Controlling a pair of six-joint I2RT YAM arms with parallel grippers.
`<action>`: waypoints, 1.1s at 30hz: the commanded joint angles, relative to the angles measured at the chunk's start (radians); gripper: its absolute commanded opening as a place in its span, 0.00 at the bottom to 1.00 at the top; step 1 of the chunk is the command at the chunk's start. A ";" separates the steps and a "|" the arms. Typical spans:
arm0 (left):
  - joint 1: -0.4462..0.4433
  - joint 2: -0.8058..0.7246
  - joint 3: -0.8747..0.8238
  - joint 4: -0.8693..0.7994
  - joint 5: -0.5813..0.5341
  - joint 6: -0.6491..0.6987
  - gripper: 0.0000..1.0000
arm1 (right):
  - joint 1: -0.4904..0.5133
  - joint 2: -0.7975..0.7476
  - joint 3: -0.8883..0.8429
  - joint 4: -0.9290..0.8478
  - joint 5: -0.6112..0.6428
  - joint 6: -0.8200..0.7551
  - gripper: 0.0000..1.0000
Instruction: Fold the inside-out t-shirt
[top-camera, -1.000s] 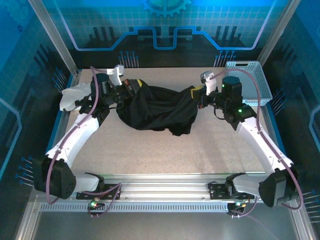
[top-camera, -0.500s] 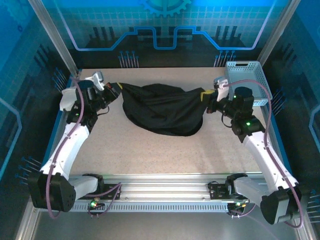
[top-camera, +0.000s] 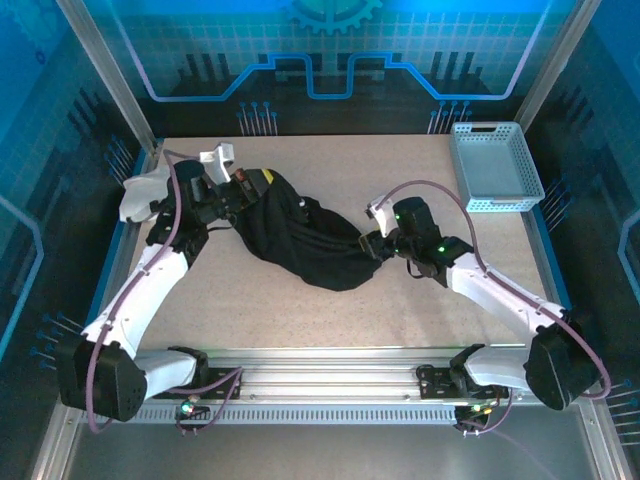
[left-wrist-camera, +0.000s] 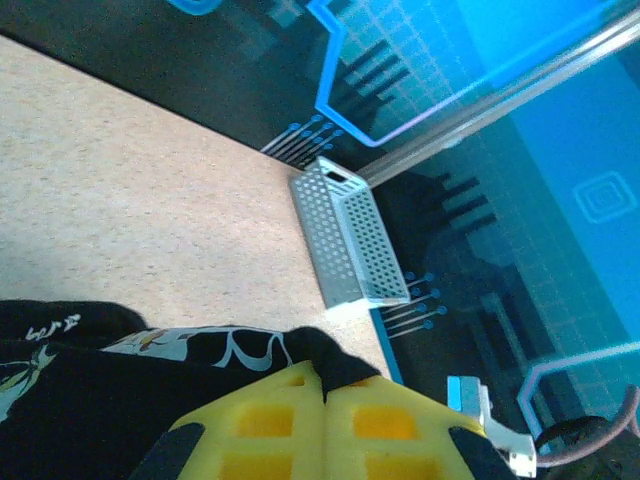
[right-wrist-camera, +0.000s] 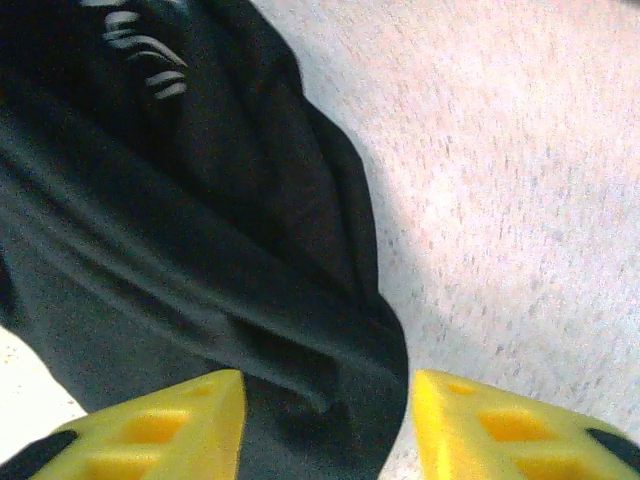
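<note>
The black t-shirt (top-camera: 310, 238) lay bunched in a loose rope across the middle of the table (top-camera: 420, 310), running from far left down toward the centre; part of it looked lifted at the left end, though how far off the surface I could not tell. The left gripper (top-camera: 252, 190) sat at that far-left end; in the left wrist view its yellow fingers (left-wrist-camera: 270, 425) were pressed together with only a thin seam between them, and black cloth with pale print came out right at their tips, so they were clamped on the t-shirt's edge. The right gripper (top-camera: 372, 248) was well above the table at the garment's near-right end; in the right wrist view its fingers (right-wrist-camera: 160, 425) stood well apart, a thick fold of the t-shirt (right-wrist-camera: 200, 230) lay in the gap between them, and nothing was pinched; bare table showed to the right of that fold. A pale perforated basket (top-camera: 495, 165) stood at the far right corner, well apart from the t-shirt; the left wrist view caught it too (left-wrist-camera: 350, 240).
</note>
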 joint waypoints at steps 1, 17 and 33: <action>-0.025 -0.035 0.046 0.046 0.039 0.032 0.00 | 0.068 -0.017 0.077 0.051 -0.062 -0.103 0.55; -0.049 -0.059 0.048 -0.019 0.008 0.086 0.00 | 0.113 0.432 0.414 0.216 -0.373 -0.010 0.36; -0.048 -0.050 0.050 -0.165 -0.193 0.201 0.00 | -0.045 0.080 0.368 0.142 -0.549 0.110 0.00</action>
